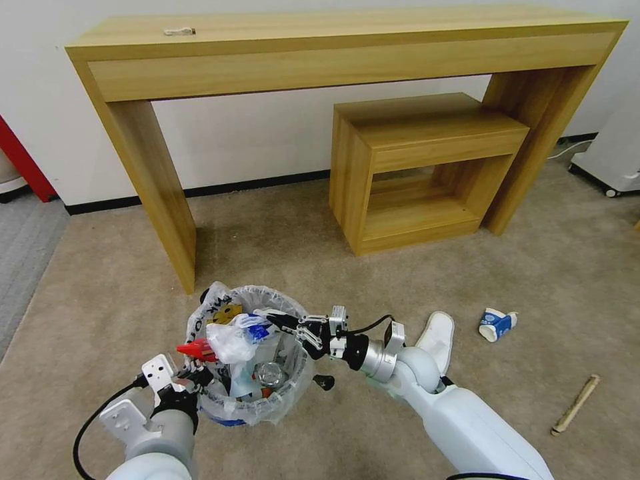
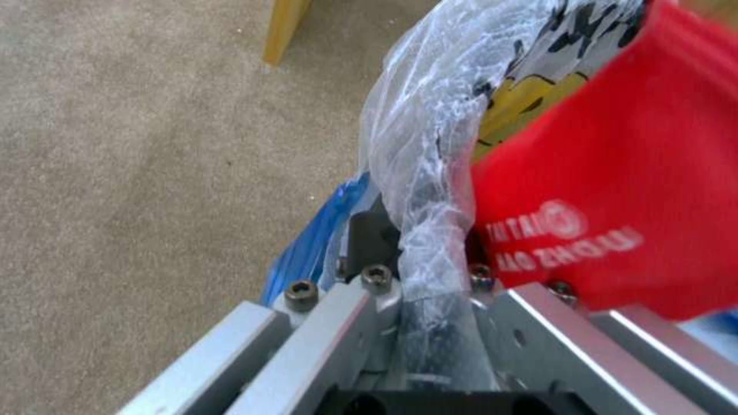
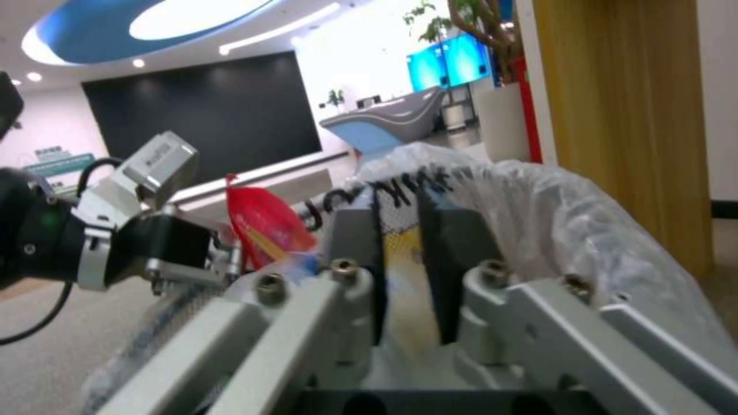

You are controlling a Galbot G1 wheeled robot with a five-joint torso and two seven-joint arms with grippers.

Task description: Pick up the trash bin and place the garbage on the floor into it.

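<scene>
Crinkled clear plastic is what my left claw [image 1: 193, 375] is pinched on: its fingers are clamped over the lined rim of the trash bin [image 1: 248, 407] at the bin's eight o'clock, and the left wrist view shows the liner bunched between them with a red wrapper [image 2: 615, 196] pressed right beside. My right claw [image 1: 277, 319] reaches over the rim from three o'clock, fingers narrow with only a slim gap; I cannot tell whether anything sits between them. The bin is heaped with wrappers, a white crumple and a crushed bottle. Outward on the carpet, a white slipper [image 1: 435, 339] lies just beside my right forearm, a blue-white paper cup [image 1: 497, 324] farther toward three o'clock, a wooden stick [image 1: 575, 404] at four. The wooden table [image 1: 347, 40] stands at twelve, its near leg [image 1: 155, 193] close behind the bin.
</scene>
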